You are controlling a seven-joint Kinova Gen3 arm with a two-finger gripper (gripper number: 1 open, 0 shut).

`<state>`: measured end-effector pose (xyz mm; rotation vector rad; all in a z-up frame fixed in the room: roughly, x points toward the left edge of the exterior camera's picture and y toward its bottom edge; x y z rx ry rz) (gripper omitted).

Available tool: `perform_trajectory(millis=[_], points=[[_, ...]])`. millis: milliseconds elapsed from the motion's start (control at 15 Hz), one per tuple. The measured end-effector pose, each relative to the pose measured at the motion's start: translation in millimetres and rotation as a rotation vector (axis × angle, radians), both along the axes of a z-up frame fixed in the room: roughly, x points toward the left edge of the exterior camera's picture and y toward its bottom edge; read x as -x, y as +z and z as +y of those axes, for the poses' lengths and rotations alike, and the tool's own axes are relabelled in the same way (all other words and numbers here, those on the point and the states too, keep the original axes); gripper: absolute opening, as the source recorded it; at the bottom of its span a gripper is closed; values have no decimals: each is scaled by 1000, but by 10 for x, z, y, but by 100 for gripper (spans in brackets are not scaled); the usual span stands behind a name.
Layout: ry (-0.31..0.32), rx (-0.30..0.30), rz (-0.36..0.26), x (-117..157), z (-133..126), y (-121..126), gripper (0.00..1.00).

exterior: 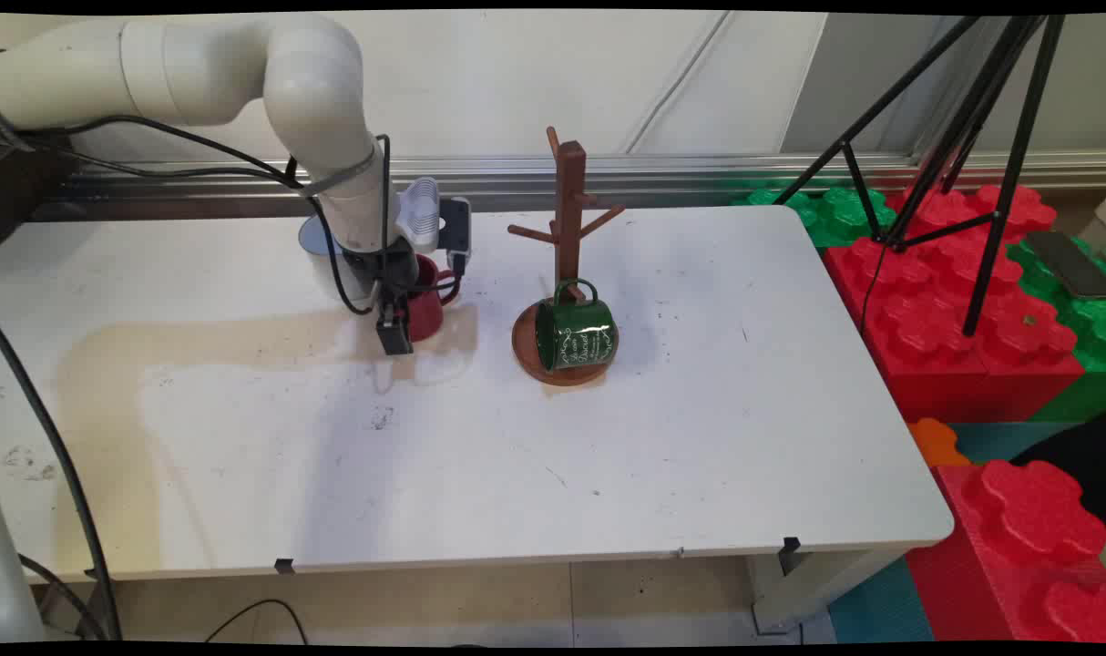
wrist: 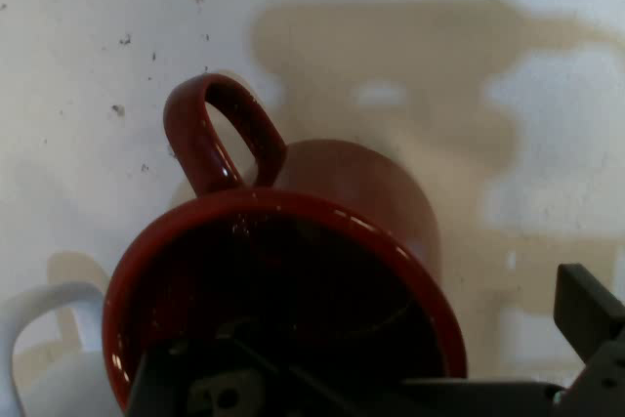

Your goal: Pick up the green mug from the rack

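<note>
Left of centre in the main view, your gripper (exterior: 396, 321) straddled the red mug's (wrist: 293, 280) rim, one finger inside, one outside; whether it pinched, I couldn't tell. Any sideways drift risked knocking the white mug (wrist: 39, 358) alongside.

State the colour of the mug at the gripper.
Dark red, glossy enamel mug, shown best in the hand view; one finger of the black gripper sits inside its rim.

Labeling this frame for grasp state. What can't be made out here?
- Gripper open or shut: main view, wrist blocks it; hand view, bottom edge cuts it off.
- Red mug: main view, mostly behind the gripper; contact unclear.
- White mug: hand view, cut off at the corner; main view, behind the arm.
- Green mug lettering: too small.
</note>
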<state>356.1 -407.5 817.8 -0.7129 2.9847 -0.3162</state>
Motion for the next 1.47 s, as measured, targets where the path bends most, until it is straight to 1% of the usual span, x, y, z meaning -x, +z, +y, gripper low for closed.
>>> perform_trajectory(millis=[200,467,733,1000,1200,1467], points=[[-12,10,12,-5,39,103,100],[-25,42,51,-27,148,383,100],[-41,70,100,-105,342,700,100],[-72,105,169,-272,677,1075,100],[-85,117,210,-408,914,1256,100],[-94,133,271,-620,1306,1454,100]])
